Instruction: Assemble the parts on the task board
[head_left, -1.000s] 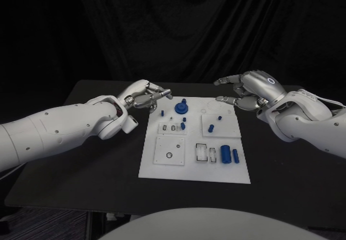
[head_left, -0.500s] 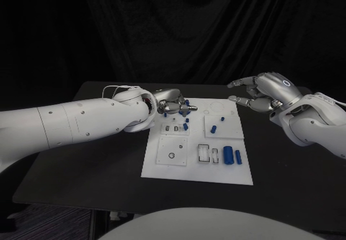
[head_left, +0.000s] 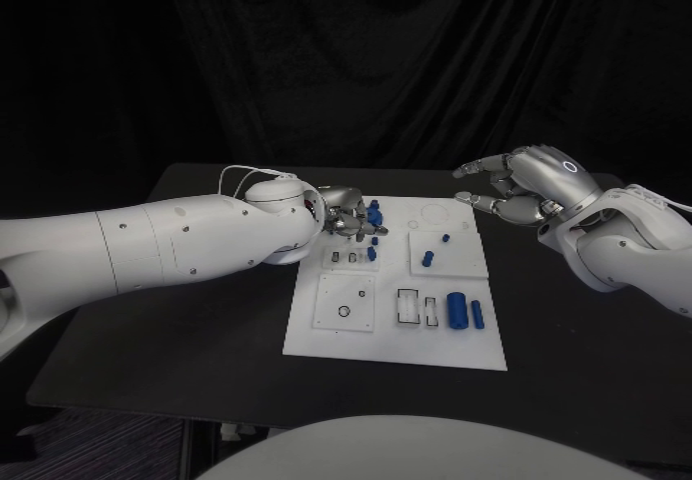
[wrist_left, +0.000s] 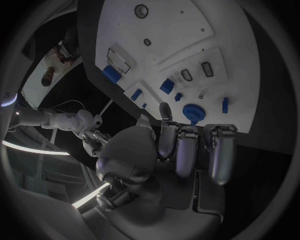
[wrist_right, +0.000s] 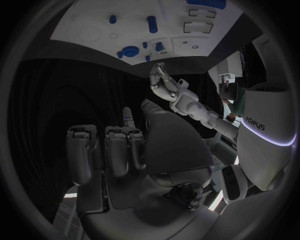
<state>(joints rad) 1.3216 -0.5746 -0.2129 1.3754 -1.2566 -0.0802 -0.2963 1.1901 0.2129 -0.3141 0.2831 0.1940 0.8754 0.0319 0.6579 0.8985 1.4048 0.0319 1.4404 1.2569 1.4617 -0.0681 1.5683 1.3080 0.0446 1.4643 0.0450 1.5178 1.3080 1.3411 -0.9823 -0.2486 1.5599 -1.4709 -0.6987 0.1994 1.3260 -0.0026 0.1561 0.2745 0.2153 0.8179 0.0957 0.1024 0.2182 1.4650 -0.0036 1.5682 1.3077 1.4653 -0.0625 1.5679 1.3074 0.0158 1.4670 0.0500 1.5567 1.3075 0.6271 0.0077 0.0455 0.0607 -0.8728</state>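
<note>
The left hand (head_left: 343, 213), fingers nearly closed and holding nothing, hovers over the round blue knobbed part (head_left: 374, 214) standing near the upper left corner of the flat white plastic task board (head_left: 323, 336), mid-frame; it should close squarely around the knob before lifting. The right hand (head_left: 522, 186), loosely open and empty, waits at upper right. Since a second ago the left arm has swung inward over the board.

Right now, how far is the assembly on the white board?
Early, it seems. A large blue round part and a few small blue pegs stand on the task board. The left hand hovers at that round part, holding nothing visible; the right hand waits open. Two blue cylinders lie loose, and several slots look unfilled.
</note>
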